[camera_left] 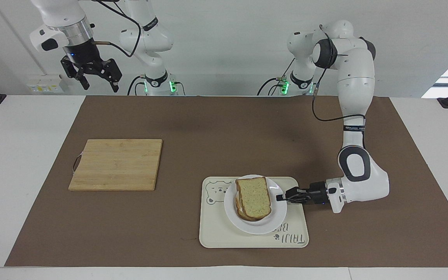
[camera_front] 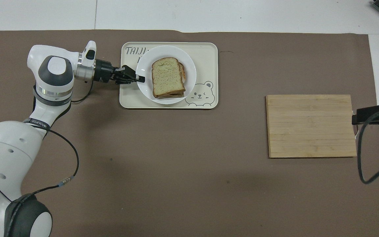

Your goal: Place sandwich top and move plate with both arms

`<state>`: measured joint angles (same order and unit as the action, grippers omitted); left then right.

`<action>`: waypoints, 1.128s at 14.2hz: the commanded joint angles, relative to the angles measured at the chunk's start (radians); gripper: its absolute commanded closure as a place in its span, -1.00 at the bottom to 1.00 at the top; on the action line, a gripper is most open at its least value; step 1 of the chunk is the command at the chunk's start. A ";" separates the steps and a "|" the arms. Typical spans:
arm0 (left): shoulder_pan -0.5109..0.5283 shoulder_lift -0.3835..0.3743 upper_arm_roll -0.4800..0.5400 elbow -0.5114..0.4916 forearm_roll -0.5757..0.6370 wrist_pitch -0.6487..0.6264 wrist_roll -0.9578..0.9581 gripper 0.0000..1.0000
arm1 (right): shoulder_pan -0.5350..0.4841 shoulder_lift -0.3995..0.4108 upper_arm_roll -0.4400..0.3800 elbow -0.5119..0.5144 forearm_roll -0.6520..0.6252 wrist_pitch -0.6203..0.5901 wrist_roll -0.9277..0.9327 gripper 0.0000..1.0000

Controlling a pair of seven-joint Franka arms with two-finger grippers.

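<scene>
A white wall point(camera_left: 224, 46) backs a white table point(camera_left: 21, 155) laid with a brown mat point(camera_left: 224, 128), bearing a wooden board point(camera_left: 117, 164) toward the right arm's end and a cream tray point(camera_left: 224, 233) farther from the robots. On the tray sits the plate point(camera_left: 274, 223), carrying the sandwich top point(camera_left: 253, 196). The left gripper point(camera_left: 280, 197) grips its rim; the right gripper point(camera_left: 91, 76) waits raised, jaws spread.

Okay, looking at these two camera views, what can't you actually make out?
- Sandwich filling: both views, covered by the sandwich top.
- Tray lettering: both views, partly under the plate.
- Right gripper: overhead view, mostly cut off by the frame edge.
- Left gripper: both views, fingertip contact with the plate too small.
</scene>
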<state>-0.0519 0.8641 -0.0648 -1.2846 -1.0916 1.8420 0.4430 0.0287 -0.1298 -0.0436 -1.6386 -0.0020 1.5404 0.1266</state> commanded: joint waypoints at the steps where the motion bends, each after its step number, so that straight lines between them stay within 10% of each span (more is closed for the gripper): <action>1: -0.002 0.021 -0.006 0.039 0.010 0.006 -0.015 1.00 | -0.010 -0.011 0.007 -0.015 -0.001 0.010 -0.024 -1.00; 2: 0.000 0.021 -0.006 0.037 0.010 0.005 -0.018 0.74 | -0.010 -0.011 0.007 -0.015 -0.001 0.010 -0.024 -1.00; 3: -0.002 0.021 -0.006 0.036 0.009 0.008 -0.021 -0.98 | -0.010 -0.011 0.007 -0.014 0.000 0.010 -0.024 -1.00; 16: 0.000 -0.164 0.014 0.031 0.286 -0.064 -0.285 -1.00 | -0.010 -0.011 0.007 -0.015 -0.001 0.010 -0.024 -1.00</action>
<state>-0.0449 0.7453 -0.0599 -1.2436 -0.8812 1.7917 0.2182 0.0287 -0.1298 -0.0436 -1.6386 -0.0020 1.5404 0.1266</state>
